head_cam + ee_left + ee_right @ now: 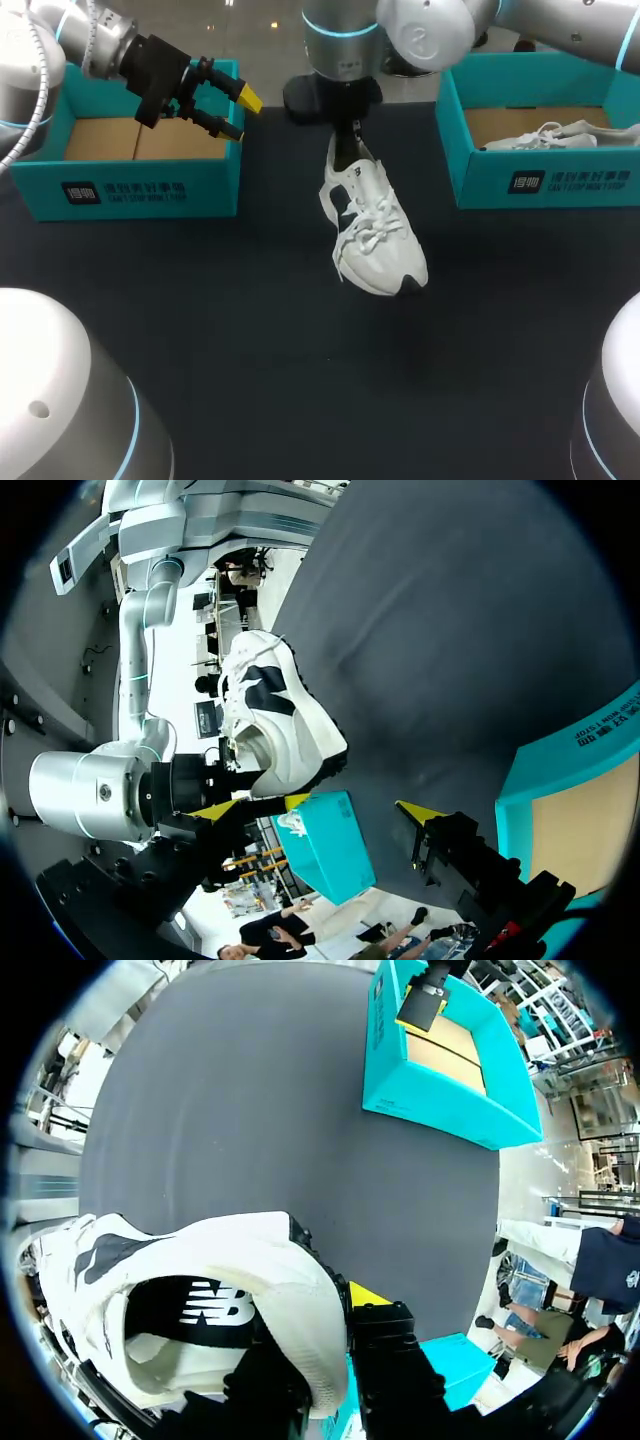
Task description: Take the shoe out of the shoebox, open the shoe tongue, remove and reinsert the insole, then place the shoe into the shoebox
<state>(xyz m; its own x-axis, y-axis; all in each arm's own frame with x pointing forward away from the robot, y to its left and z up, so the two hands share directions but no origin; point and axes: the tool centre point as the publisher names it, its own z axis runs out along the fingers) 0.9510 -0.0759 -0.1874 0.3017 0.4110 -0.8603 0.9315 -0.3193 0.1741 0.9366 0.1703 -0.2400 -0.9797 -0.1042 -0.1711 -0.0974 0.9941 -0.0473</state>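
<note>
Shoe (372, 235): white, laced, gripped at the heel by right gripper (346, 140). Jaws clenched on the heel wall, one finger inside the opening, the other outside against the back. Hangs below the jaws heel-up, toe pointing away from them and down toward table (250, 340). Toe contact with the dark surface not resolvable. Laces loose over the tongue.

Right wrist view: heel rim of shoe (230, 1280) pinched in right gripper (325, 1360), one yellow tip showing just outside the heel. Dark interior of the shoe open beside the jaws. Left shoebox (445, 1100) well ahead of the jaws across the table, left gripper (425, 1000) above its far end.

Left gripper (235, 112): jaws released, spread wide, nothing between them. Poised over a corner of left shoebox (130, 185), well apart from the shoe.

Left wrist view: left gripper (318, 812) with both yellow tips apart. Shoe (280, 720) ahead of the jaws, side panel turned toward them, held up by right arm (90, 790). Teal wall of left shoebox (570, 770) just beside the jaws. Right shoebox (325, 850) farther ahead, beyond the shoe.

Right shoebox (540, 180): off to the side of the right jaws, second shoe (555, 135), also white, lying inside.
</note>
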